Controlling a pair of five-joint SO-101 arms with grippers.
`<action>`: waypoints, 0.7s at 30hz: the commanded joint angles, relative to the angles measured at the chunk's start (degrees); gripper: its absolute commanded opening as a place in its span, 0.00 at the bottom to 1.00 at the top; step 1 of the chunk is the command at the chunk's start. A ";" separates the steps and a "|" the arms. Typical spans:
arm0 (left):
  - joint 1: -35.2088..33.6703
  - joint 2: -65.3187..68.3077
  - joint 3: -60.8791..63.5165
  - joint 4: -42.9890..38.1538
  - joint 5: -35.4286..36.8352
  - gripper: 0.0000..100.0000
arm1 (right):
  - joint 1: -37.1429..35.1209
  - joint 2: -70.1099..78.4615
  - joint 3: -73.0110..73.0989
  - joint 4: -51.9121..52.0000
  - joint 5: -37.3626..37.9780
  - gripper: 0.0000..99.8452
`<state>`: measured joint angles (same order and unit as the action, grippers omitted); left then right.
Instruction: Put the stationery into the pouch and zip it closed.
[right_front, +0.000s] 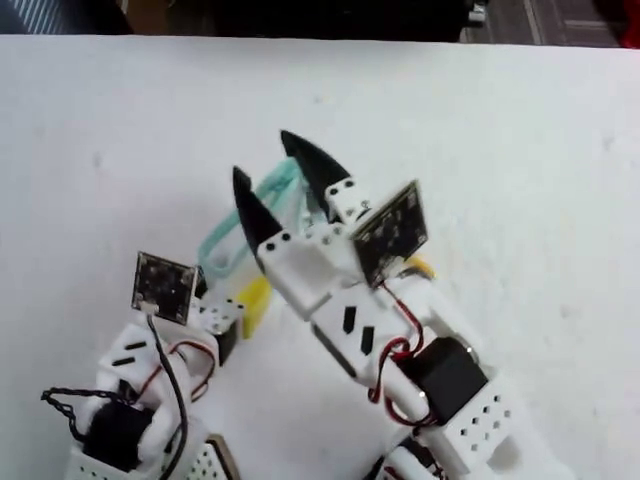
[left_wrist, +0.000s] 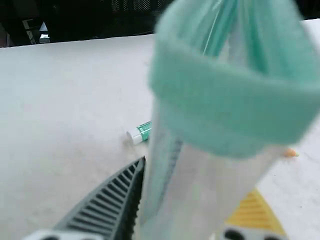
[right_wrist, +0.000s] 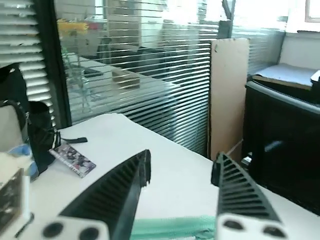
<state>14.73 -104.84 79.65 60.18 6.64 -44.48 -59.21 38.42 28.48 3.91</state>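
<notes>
Mint-green trim is edging the clear pouch (right_front: 232, 240), just at twelve o'clock from the left gripper (right_front: 248, 300) — the right gripper (right_front: 282, 185) is gaping wide over it. Left wrist view: the left gripper is pinching the pouch, a green-white stick (left_wrist: 139, 133) lying beyond. Right wrist view: the right gripper is spreading wide above that trim.

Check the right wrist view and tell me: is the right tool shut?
No, the right tool is open, its two black fingers standing well apart above the green pouch.
</notes>
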 joint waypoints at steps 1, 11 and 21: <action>-0.40 0.13 -1.49 -1.76 0.62 0.23 | -1.45 -0.57 -0.35 -1.27 2.64 0.17; -0.40 0.13 -1.49 -1.76 0.62 0.23 | 6.64 -0.66 -5.54 0.31 2.55 0.17; -0.40 0.13 -1.49 -1.67 0.62 0.23 | 29.67 11.38 -18.37 23.25 7.21 0.17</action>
<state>14.64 -104.84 79.65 60.18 6.64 -20.92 -52.18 23.38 47.30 7.34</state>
